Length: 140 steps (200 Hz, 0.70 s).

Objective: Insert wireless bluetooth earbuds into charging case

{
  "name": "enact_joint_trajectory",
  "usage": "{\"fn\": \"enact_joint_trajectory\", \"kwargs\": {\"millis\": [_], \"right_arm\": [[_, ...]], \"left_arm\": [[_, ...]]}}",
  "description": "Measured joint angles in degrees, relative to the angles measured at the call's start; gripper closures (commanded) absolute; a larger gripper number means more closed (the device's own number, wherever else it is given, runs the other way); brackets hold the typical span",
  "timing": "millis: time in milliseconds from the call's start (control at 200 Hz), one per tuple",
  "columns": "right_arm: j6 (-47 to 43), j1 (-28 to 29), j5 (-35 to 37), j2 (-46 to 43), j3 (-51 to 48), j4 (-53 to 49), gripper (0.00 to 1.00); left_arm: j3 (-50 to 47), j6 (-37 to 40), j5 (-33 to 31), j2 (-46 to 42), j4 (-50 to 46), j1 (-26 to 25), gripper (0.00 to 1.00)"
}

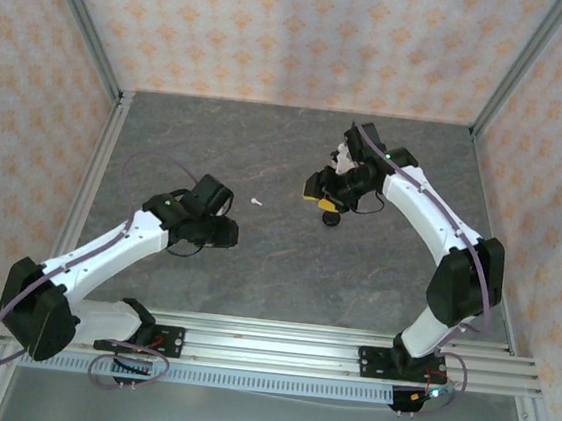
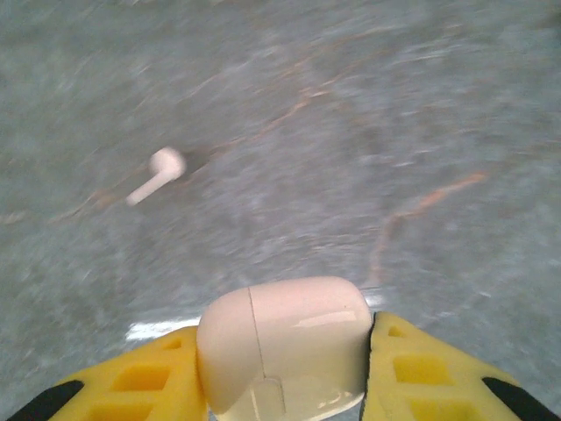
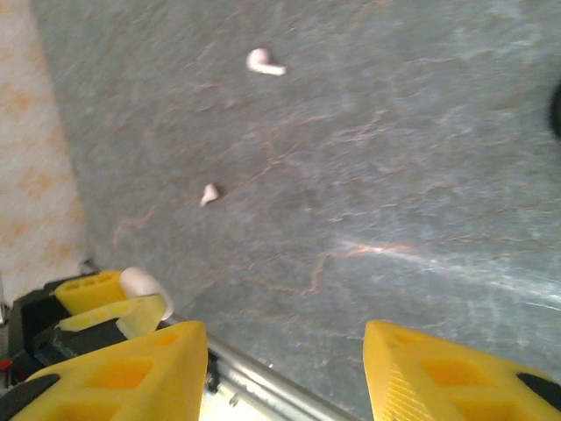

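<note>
One earbud (image 2: 158, 172) lies ahead-left of the left gripper (image 2: 285, 351) — clamped on the charging case (image 2: 285, 320) — stem trailing left; right gripper (image 3: 282, 344) gapes empty.

Grey veined stone table (image 1: 285, 271), orange-patterned walls (image 1: 300, 32), aluminium rail (image 1: 277, 343) at near edge
</note>
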Motion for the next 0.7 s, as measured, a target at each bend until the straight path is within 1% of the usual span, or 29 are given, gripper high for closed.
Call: {"fn": "enact_joint_trajectory", "kwargs": {"millis": [175, 360, 500, 701], "right_arm": [[-2.1, 0.9, -7.7, 1.4, 4.4, -2.6, 0.48], [-5.7, 4.6, -13.7, 5.0, 10.8, -6.8, 0.48], [-8.5, 7.3, -16.2, 7.3, 12.5, -10.8, 0.48], [-12.2, 10.5, -18.6, 9.8, 13.5, -16.1, 0.48]], "left_arm": [[2.1, 10.1, 5.6, -2.0, 2.4, -0.3, 0.70], [3.7, 20.3, 13.6, -3.4, 4.4, -0.8, 0.72], [4.2, 25.9, 18.8, -4.2, 5.3, -1.1, 0.73], [5.8, 31.2, 22.1, -4.2, 5.9, -1.1, 0.73]]}}
